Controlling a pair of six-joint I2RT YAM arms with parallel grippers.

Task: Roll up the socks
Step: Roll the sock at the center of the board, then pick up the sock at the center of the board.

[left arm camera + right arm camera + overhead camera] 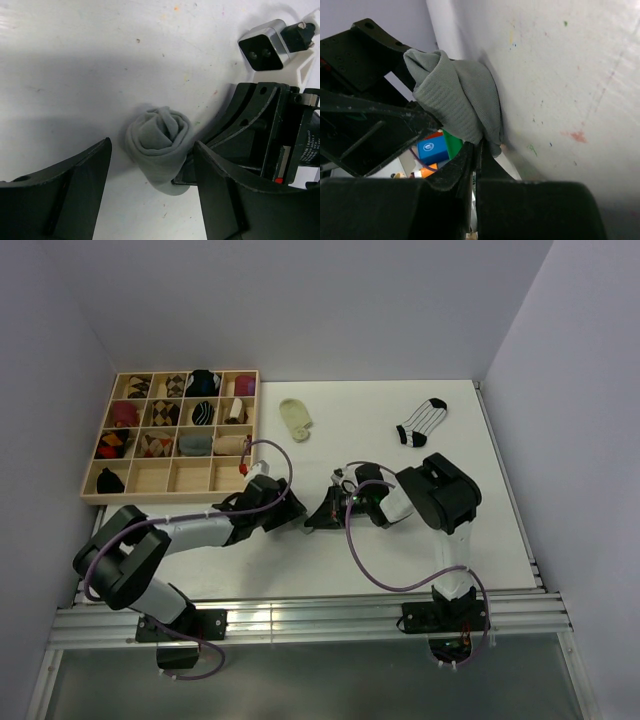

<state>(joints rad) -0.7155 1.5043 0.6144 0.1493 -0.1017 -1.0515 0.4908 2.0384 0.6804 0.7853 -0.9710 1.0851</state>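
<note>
Left claw (pixel 152 146): spread, straddling the rolled grey sock (pixel 159 135) at table (pixel 300 570) centre. Right claw (pixel 476 150): we record it pressed together, pinching that sock's tail. Cream sock (pixel 295 418) at 12 o'clock; striped sock (pixel 422 422) at 1 o'clock.

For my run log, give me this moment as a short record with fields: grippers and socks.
grey sock: rolled up, on the table
left gripper: open, straddling the roll
right gripper: shut on the grey sock's edge
cream sock: flat, unrolled
striped sock: flat, unrolled
wooden tray: holds rolled socks, some compartments empty
</note>
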